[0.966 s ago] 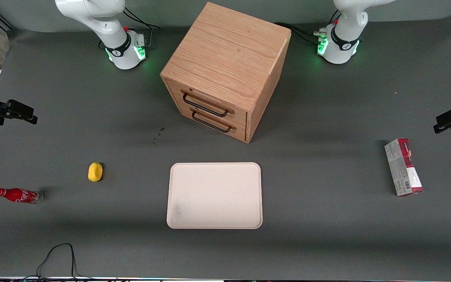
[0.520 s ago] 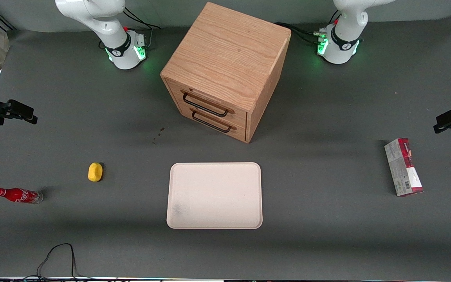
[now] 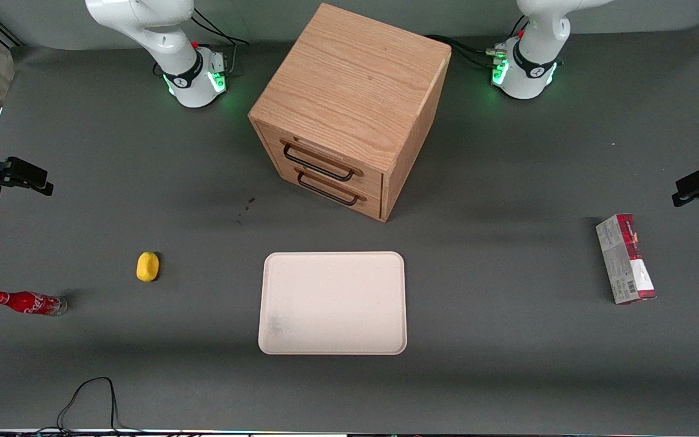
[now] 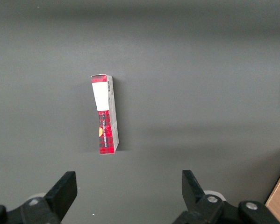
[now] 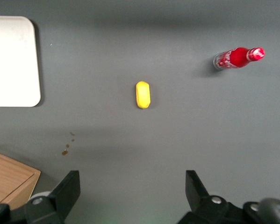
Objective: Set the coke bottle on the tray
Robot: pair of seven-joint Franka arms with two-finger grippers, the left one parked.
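Note:
The coke bottle (image 3: 28, 303) is small, slim and red with white script. It lies on its side on the grey table at the working arm's end, cap pointing away from the tray. It also shows in the right wrist view (image 5: 238, 57). The cream-white tray (image 3: 332, 302) lies flat mid-table, in front of the drawer cabinet; two rounded corners of the tray (image 5: 11, 60) show in the wrist view. My right gripper (image 3: 43, 182) hangs above the table's working-arm end, farther from the front camera than the bottle. In the wrist view the gripper (image 5: 132, 186) is open wide and empty.
A small yellow object (image 3: 147, 266) lies between bottle and tray, also in the wrist view (image 5: 143, 94). A wooden two-drawer cabinet (image 3: 349, 109) stands mid-table. A red-and-grey carton (image 3: 625, 258) lies toward the parked arm's end. A black cable (image 3: 88, 394) loops at the near edge.
My right gripper has shifted slightly toward the working arm's end of the table. The bottle, tray and other objects have not moved.

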